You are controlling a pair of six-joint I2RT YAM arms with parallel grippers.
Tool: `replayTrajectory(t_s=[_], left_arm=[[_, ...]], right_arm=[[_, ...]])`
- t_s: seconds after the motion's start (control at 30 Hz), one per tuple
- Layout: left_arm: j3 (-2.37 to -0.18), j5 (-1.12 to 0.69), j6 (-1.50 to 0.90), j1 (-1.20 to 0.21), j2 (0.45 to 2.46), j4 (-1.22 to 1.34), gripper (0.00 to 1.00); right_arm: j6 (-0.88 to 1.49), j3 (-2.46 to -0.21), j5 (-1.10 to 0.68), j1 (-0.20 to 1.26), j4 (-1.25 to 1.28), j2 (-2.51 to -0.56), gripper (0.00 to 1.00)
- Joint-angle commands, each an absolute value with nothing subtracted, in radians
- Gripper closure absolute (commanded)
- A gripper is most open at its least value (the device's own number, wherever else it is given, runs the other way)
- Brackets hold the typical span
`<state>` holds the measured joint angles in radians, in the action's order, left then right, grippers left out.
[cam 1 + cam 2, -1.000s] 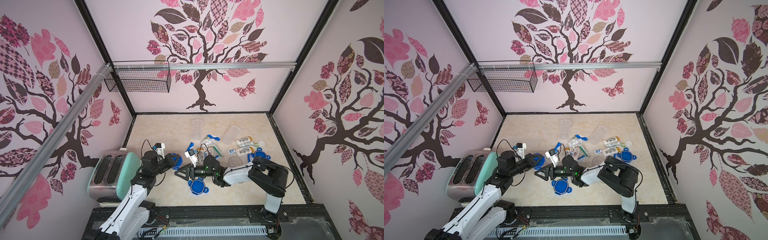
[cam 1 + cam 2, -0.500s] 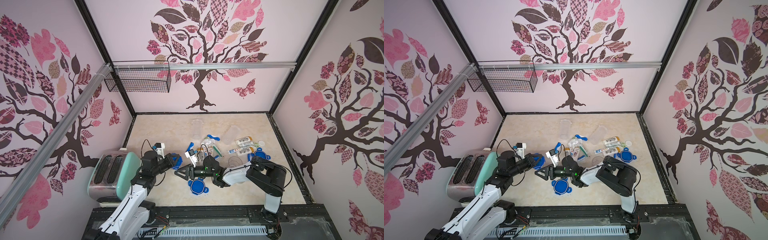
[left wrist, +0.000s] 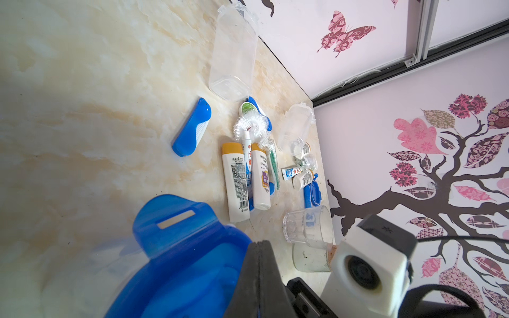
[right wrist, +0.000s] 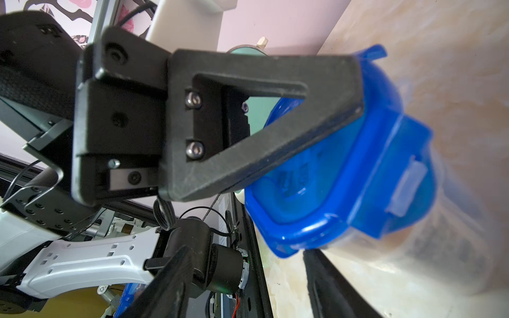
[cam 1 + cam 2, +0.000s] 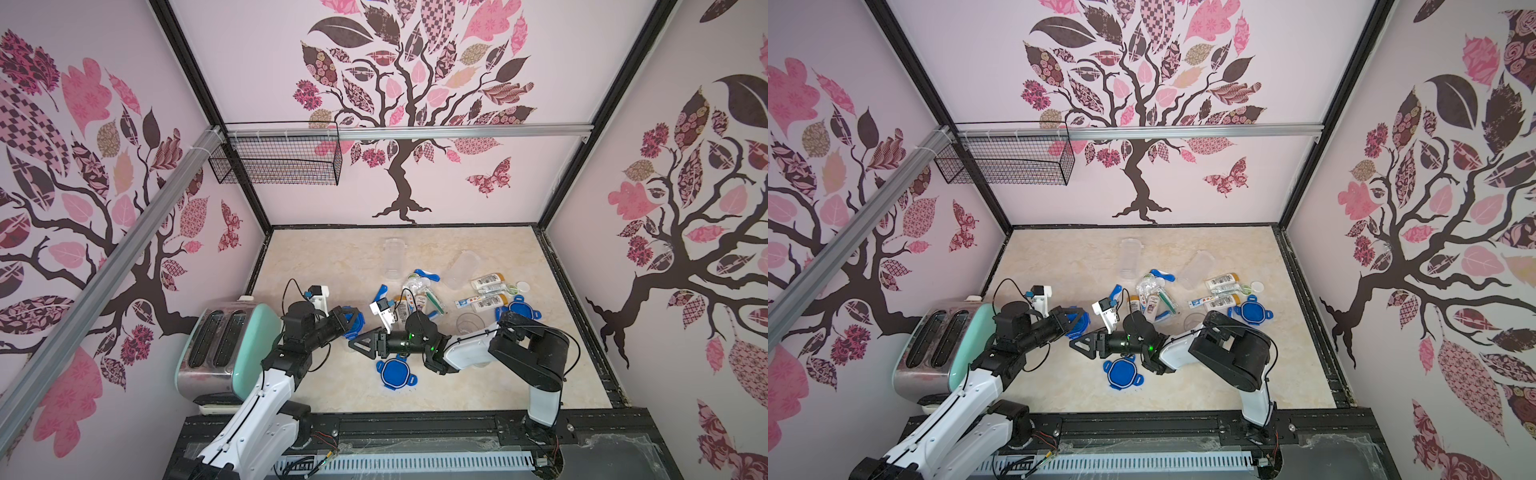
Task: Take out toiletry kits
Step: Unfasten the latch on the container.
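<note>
Right beside the toaster [image 5: 224,345], left gripper [image 5: 347,322] is pinched tight on a blue-lidded jar [image 4: 344,170]; right gripper [image 4: 246,252] sits half-open, empty, at its lid. Toiletry kits [image 5: 420,301] from other jars [image 5: 392,257] lie dumped farther from the toaster, so one jar's probably left.

1. Left tool [image 5: 347,322]: black; the lid [image 3: 179,261] in it, translucent blue.
2. Bottles [image 3: 237,181] beyond that tool: white, tan caps.
3. Desk [image 5: 332,266]: cream marbling.
4. Toaster [image 5: 249,340] behind that tool: mint green, chrome.
</note>
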<state>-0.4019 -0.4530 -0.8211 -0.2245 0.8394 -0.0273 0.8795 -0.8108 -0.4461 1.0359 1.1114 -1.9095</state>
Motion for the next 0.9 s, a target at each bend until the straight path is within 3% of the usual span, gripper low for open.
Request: replayTrajectory(t_s=[0.0, 0.4, 0.87], left_arm=[[-0.347, -0.374, -0.784, -0.216, 0.868, -0.211, 1.00], [-0.342, -0.374, -0.784, -0.217, 0.870, -0.205, 1.00], [-0.323, -0.372, -0.784, -0.216, 0.884, -0.184, 1.00]], right_arm=[[0.888, -0.850, -0.442, 1.041, 1.138, -1.922, 0.33], [0.883, -0.849, -0.492, 1.040, 1.237, -1.930, 0.34], [0.646, -0.849, -0.624, 1.040, 1.394, -1.970, 0.34]])
